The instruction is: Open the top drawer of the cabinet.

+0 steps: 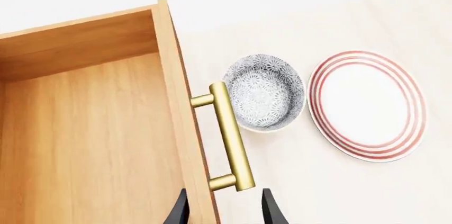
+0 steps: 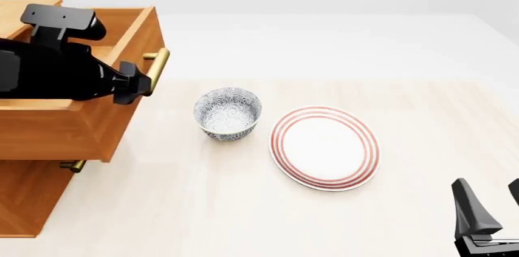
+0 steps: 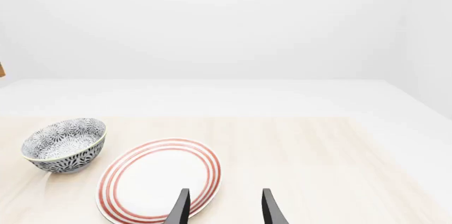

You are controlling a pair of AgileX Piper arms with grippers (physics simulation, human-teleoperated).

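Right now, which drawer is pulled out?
The top drawer, sticking out over the table beside the left pincer; a lower handle sits tucked back beneath it.

orange-brown wooden cabinet point(image 2: 28, 193): table's 9 o'clock edge
its pulled-out top drawer point(image 2: 77, 126): juts toward 3
patterned grey ceramic bowl point(image 2: 228, 113): just 3 o'clock of drawer
red-ringed white plate point(image 2: 325, 147): 4 o'clock of bowl

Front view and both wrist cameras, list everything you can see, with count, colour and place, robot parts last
cabinet: one, orange-brown wood, table's left edge.
top drawer: one, orange-brown, pulled out, inside bare.
gold handle: one on the top drawer; a lower one peeks beneath.
bowl: one, grey patterned, right of the drawer.
plate: one, white with red rings, right of the bowl.
table: one, pale wood.
left gripper: black, at the handle's end, open.
right gripper: black, near right corner, open.
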